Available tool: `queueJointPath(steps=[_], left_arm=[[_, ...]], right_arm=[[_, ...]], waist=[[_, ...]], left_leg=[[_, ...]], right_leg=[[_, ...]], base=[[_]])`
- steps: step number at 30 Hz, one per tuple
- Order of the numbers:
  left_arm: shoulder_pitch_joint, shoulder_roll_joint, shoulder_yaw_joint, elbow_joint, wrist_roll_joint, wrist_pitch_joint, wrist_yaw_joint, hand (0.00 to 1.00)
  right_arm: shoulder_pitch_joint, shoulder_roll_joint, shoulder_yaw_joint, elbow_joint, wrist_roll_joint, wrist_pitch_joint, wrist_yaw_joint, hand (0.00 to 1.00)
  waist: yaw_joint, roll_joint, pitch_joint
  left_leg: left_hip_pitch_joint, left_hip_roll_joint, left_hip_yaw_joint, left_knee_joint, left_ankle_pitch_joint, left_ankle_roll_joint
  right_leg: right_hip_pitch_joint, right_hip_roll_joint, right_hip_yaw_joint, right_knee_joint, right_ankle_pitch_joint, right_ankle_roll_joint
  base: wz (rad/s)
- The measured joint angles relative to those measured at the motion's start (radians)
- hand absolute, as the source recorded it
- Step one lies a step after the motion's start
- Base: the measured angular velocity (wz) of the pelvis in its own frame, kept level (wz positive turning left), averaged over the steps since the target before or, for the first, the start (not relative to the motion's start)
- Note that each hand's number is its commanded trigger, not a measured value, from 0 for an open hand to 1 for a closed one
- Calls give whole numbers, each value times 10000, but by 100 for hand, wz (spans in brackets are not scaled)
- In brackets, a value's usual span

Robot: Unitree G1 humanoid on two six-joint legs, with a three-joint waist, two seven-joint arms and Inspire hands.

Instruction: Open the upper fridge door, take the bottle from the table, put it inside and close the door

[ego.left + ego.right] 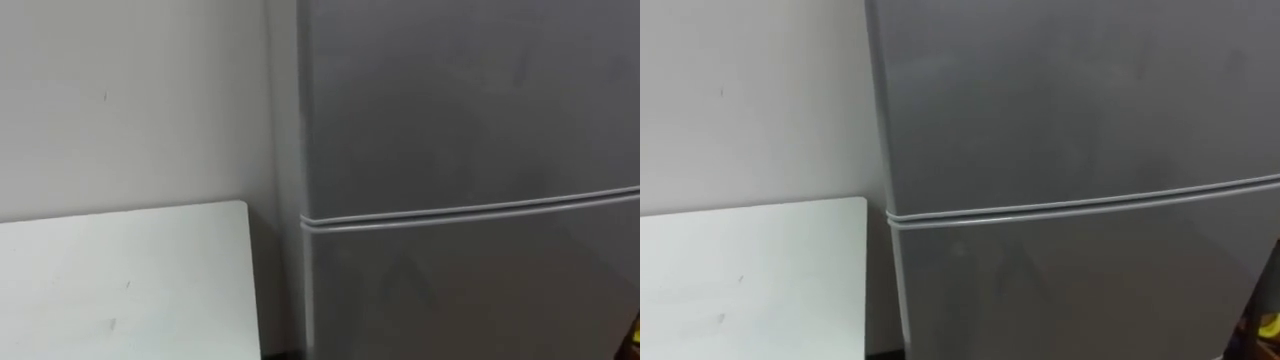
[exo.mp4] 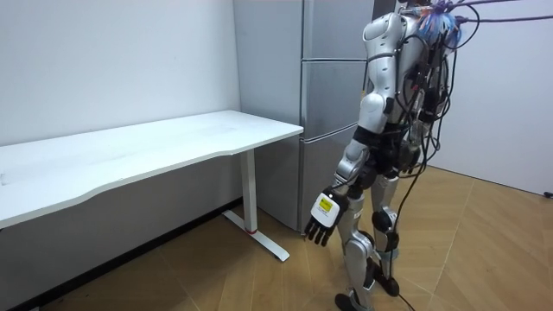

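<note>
Room with white table (image 2: pixel 173 138) by the wall (image 2: pixel 112 60): we are facing the grey fridge (image 2: pixel 331 95), its upper door (image 1: pixel 470 100) closed straight ahead, well above our left hand (image 2: pixel 324 220), which is hanging slack and empty; yellow speck (image 1: pixel 1270 325) at lower right is possibly the bottle, cannot tell.

I read the fridge (image 1: pixel 470 120) as plain matt grey, no pattern. A paler grey line (image 1: pixel 470 212) runs across between two of its doors. On the table (image 2: pixel 155 142) the top is flat white, and its leg (image 2: pixel 251 194) is white too. The wall (image 1: pixel 130 100) is off-white, unmarked. The floor (image 2: pixel 484 250) is light brown wood, with plank lines at angles. The left hand (image 2: pixel 324 220) is black with a yellowish patch on its back. There's a yellow spot (image 1: pixel 1270 325) at the lower right edge of the eye views; I can't tell what it is.
</note>
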Motion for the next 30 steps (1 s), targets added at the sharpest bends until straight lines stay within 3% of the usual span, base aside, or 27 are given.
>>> queueJointPath(steps=[8, 17, 30], left_arm=[[-172, -54, -12, -11, 805, 32, 65, 0], [-293, -83, -187, 6, 828, 188, 50, 0], [-282, -147, -225, 261, 842, 732, 37, 0]], right_arm=[[-92, 121, -8, 130, 21, 18, 758, 0], [-334, 156, 266, 214, 383, 227, 1387, 0], [-515, 127, 354, 535, 502, 432, 1850, 0]], waist=[[-18, 51, 26], [-23, 43, 45], [-38, -52, 52]], left_leg=[[-109, -21, -85, 110, 0, 0], [-320, -36, -389, 326, 1, 2], [-435, -42, -672, 487, 2, 1]], right_leg=[[-24, -39, -114, -23, -2, 2], [41, -84, -370, -7, -12, 4], [172, -99, -590, -59, -37, -15]], base=[[3], [10], [7]])
